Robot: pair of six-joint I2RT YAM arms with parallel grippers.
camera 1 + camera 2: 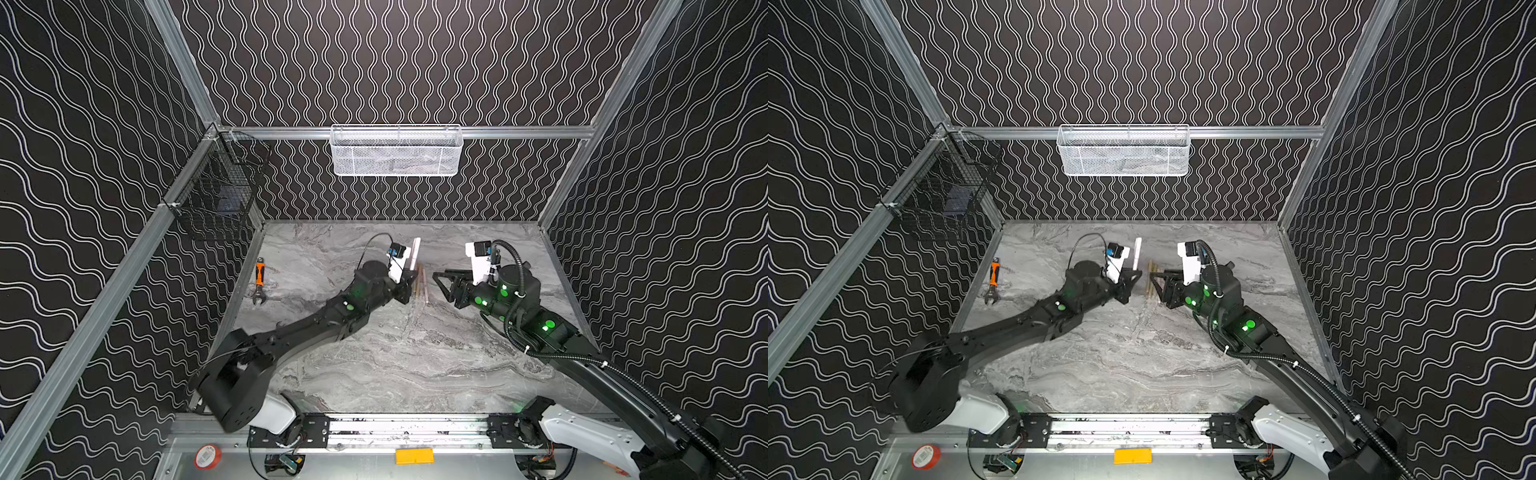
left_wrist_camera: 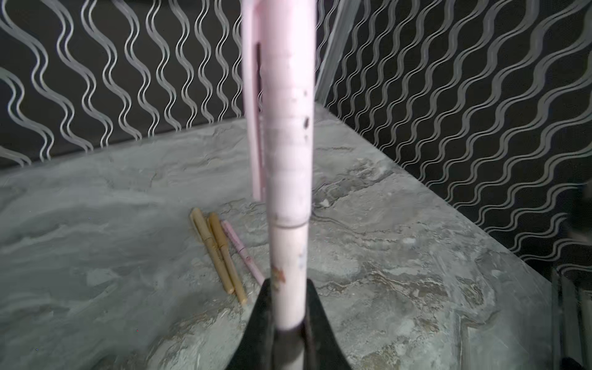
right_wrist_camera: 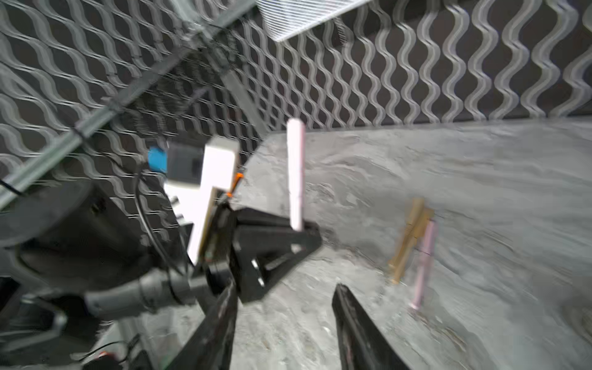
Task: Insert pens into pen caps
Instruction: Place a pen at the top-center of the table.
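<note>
L gripper (image 2: 287,288) is clamped on the lower end of a pale pink pen (image 2: 290,256), held upright w/ its pink cap (image 2: 285,128) on top. R gripper (image 3: 285,307) has jaws apart, nothing in them. Betw. the two, on the marble table (image 2: 96,224), lie tan pens (image 2: 212,253) and a 2nd pink pen (image 2: 243,253), side by side.

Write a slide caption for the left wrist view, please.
Left gripper shut on a capped pink pen; three more pens lie together on the marble table.
</note>
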